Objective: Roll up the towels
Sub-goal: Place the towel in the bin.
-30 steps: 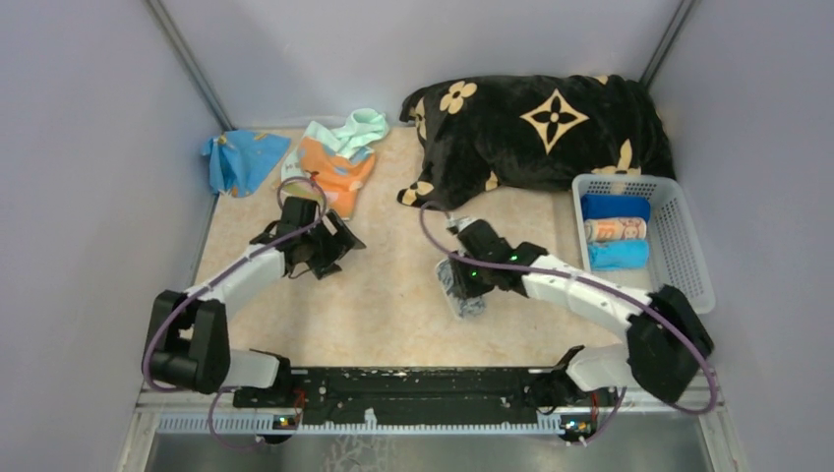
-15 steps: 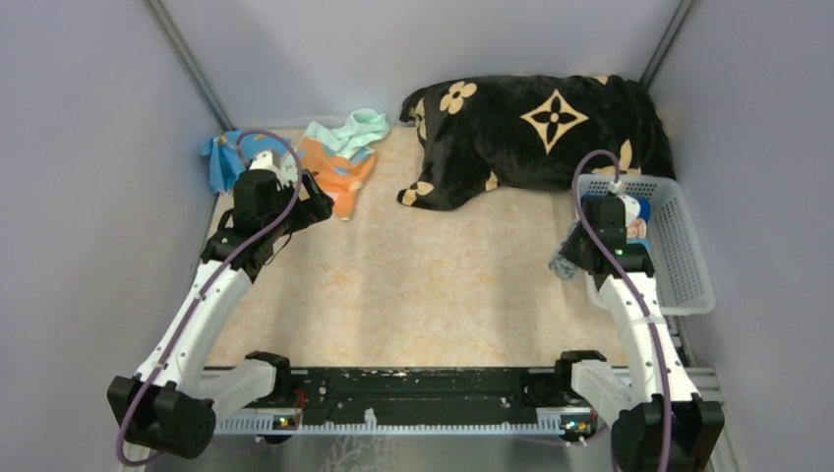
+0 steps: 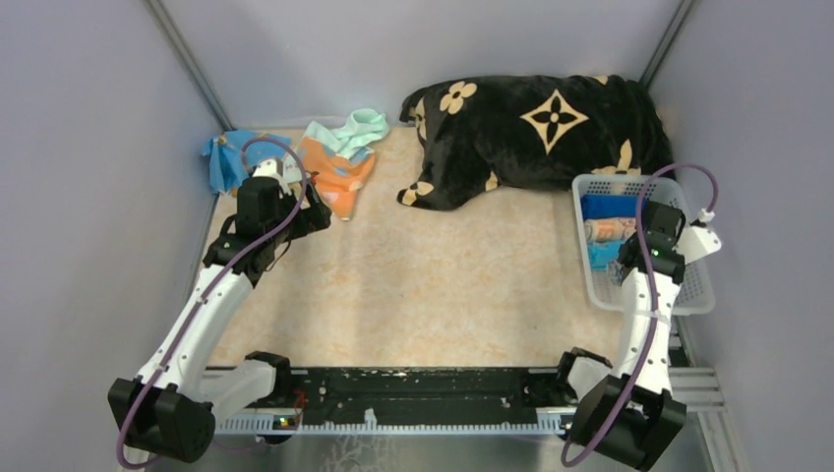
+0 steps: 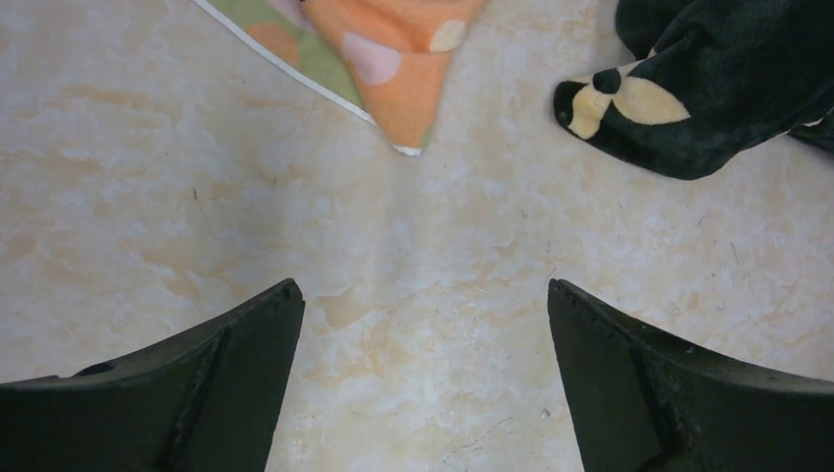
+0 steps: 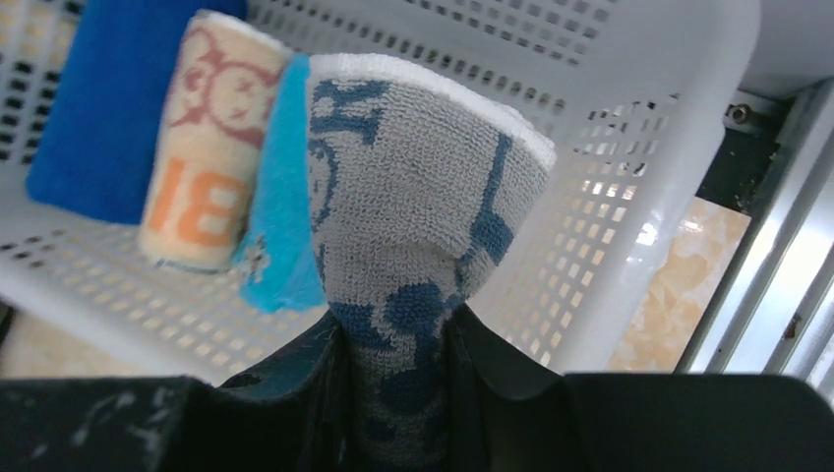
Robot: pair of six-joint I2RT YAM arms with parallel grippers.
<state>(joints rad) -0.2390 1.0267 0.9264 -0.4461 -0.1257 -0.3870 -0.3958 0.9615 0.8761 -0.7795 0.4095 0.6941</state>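
My right gripper (image 5: 398, 334) is shut on a rolled grey-blue patterned towel (image 5: 423, 197) and holds it over the white basket (image 5: 669, 147), above its near end in the top view (image 3: 629, 270). Three rolled towels lie in the basket: dark blue (image 3: 615, 206), beige with orange print (image 3: 615, 229) and cyan (image 3: 602, 254). My left gripper (image 4: 423, 295) is open and empty above bare table, just short of the corner of the loose orange towel (image 4: 403, 59). In the top view the left gripper (image 3: 300, 206) is next to the orange towel (image 3: 336, 177). A mint green towel (image 3: 359, 128) lies behind it.
The big black blanket with beige flowers (image 3: 541, 133) lies at the back; one corner of it shows in the left wrist view (image 4: 708, 88). A crumpled blue cloth (image 3: 226, 162) lies at the far left by the wall. The basket (image 3: 688, 285) stands against the right wall.
My right arm carried the rolled grey-blue towel from the table's middle to over the basket. My left arm swung back and left to the orange towel, staying open.
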